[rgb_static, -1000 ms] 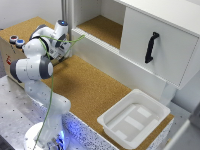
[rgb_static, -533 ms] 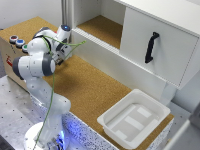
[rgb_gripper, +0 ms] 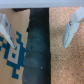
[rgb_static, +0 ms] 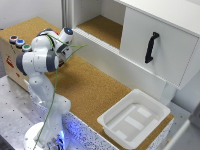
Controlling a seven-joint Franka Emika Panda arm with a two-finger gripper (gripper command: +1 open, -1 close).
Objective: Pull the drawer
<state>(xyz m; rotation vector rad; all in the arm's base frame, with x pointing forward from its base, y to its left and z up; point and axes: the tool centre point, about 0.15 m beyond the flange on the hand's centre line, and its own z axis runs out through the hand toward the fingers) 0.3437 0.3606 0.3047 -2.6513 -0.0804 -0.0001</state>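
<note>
My gripper point(rgb_gripper: 40, 29) hung wide open, holding nothing. Below it lay a cardboard box point(rgb_gripper: 12, 55) with a blue printed mark, too blurred to read. The cabinet's open shelf sat just beyond me, its cork floor seemingly bare.

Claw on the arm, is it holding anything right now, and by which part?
Nothing is held. In the wrist view the claw is open, its fingers spread apart with a long dark strip showing between them.
</note>
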